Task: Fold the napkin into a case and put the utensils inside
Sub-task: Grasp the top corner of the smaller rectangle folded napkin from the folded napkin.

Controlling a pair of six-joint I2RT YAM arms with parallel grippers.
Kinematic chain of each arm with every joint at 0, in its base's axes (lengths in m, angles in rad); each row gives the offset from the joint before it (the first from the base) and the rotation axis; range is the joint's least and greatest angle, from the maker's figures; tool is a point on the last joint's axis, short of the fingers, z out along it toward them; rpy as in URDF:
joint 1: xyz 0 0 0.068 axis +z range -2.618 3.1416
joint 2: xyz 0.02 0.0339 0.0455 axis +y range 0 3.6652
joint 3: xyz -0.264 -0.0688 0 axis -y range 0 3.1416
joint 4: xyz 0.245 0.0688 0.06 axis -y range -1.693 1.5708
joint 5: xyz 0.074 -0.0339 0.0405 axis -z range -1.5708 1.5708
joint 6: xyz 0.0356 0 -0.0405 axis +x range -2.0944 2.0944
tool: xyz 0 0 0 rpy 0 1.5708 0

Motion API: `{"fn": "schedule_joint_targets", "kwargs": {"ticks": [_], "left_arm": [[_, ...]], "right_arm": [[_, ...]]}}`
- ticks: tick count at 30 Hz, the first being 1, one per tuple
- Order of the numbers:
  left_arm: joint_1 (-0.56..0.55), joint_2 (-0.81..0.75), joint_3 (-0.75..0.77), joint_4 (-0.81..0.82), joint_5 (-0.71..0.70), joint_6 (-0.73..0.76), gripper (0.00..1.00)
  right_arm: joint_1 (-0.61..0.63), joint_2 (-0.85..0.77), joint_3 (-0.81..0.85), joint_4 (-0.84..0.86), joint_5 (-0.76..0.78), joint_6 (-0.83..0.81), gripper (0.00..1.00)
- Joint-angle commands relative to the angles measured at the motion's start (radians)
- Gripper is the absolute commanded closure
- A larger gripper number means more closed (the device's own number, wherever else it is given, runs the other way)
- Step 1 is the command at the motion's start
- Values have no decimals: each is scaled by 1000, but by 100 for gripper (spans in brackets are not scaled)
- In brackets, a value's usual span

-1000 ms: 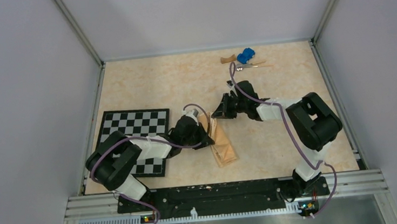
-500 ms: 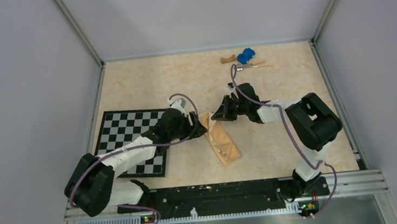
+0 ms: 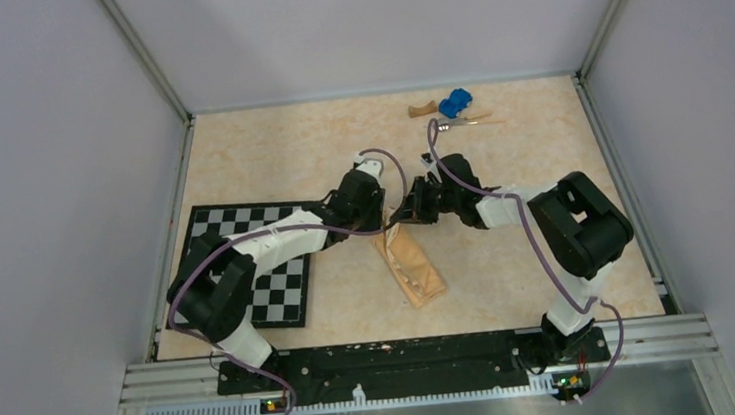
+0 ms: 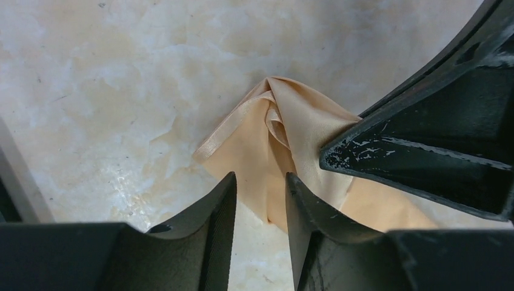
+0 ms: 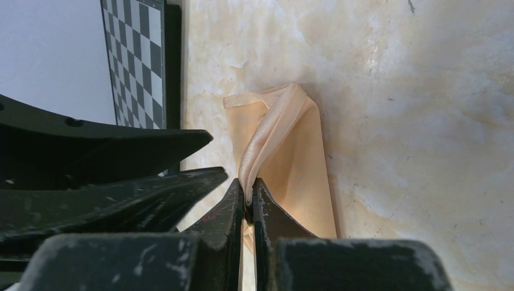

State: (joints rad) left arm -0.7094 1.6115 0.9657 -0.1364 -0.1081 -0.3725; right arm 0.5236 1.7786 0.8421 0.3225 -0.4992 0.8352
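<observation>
Left gripper [image 4: 260, 180] shifts to the far end of the napkin [image 4: 291, 127], jaws narrowly apart, empty; right gripper [image 5: 248, 189] pinches its fold. We judge folding unfinished.

Beige marbled worktop [image 3: 269, 156] holds black-and-white checkerboard mat [image 3: 234, 224] near left, folded peach-orange napkin [image 3: 414, 269] centre, brown wooden block [image 3: 422, 110], blue toy car [image 3: 455, 102], silver utensils [image 3: 471, 118] far right.

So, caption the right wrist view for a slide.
Right gripper pinching a raised fold of the peach napkin.
</observation>
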Motion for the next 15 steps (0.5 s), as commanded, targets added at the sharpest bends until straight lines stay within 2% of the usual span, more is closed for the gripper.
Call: {"fn": "schedule_joint_targets", "kwargs": {"ticks": [1,15], "left_arm": [[-36,53,65,-26,-110,93,58],[-133,130,84,-11,-324,147,61]], "right_arm": [[7,-11,-8,44,-12,4,100],[7,-5,-13,67,-21,16,100]]}}
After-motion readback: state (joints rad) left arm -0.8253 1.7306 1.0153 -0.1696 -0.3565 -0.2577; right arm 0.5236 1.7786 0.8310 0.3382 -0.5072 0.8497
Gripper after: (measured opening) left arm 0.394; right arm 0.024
